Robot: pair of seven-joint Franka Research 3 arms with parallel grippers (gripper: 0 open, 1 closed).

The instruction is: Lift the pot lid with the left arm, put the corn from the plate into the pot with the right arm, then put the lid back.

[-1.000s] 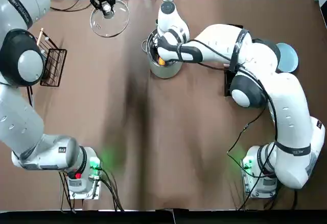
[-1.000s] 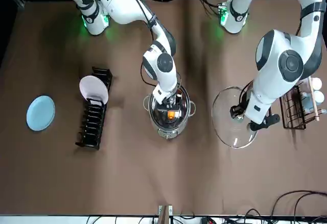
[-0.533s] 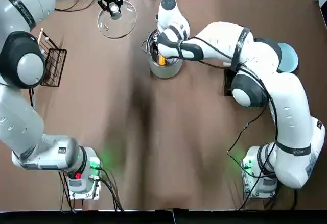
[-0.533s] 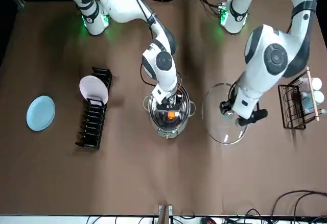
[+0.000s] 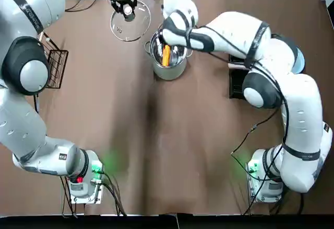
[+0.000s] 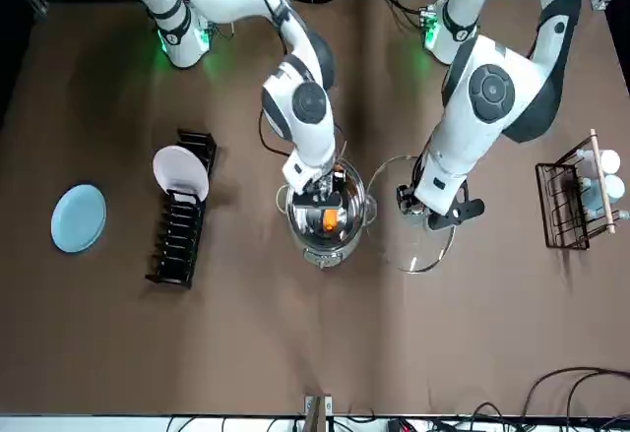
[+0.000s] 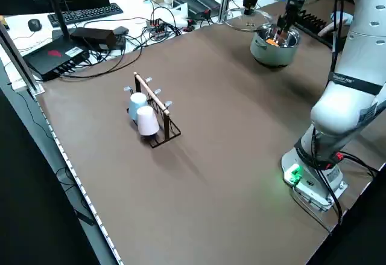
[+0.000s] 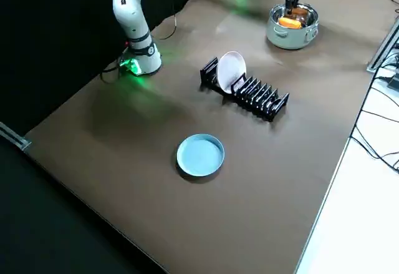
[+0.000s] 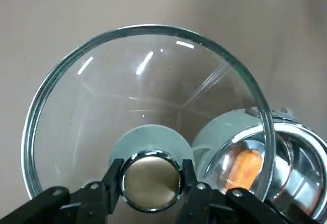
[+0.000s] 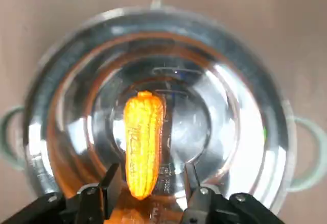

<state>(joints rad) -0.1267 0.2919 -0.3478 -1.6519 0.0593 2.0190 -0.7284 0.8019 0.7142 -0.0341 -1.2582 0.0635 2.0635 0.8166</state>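
Bases come first: the left arm's base (image 5: 83, 179) and the right arm's base (image 5: 266, 179) sit at the near edge of the brown table (image 5: 156, 151), each with a green light glowing.

Further out on the robot's left there's a little wire rack (image 6: 569, 206) with a blue cup (image 7: 137, 101) and a white cup (image 7: 146, 121) hanging on it. Over on the robot's right is a black dish rack (image 6: 177, 240) with one white plate (image 6: 180, 173) standing upright in the end closest to the robot. A blue plate (image 6: 78, 217) lies flat on the table beyond the rack, toward the right edge.

Then the steel pot (image 5: 168, 72), about mid-width in the far half of the table, lid off. The corn (image 5: 165, 55) is lying on the bottom of the pot, an orange-yellow cob. The right gripper (image 10: 151, 170) hangs right over the pot's mouth with its fingers spread wider than the cob, so it isn't pinching anything.

Past that, the left gripper (image 9: 151, 175) is clamped on the metal knob (image 9: 151, 185) of the glass lid (image 9: 127, 91), one finger on each side. The lid is held flat, just beside the pot on its far-left side. In the left wrist view you can see the pot's rim and the corn through the glass, but I can't tell whether the lid's edge actually overlaps the rim or only sits next to it.

Cables (image 5: 83, 2) run along the far edge of the table.
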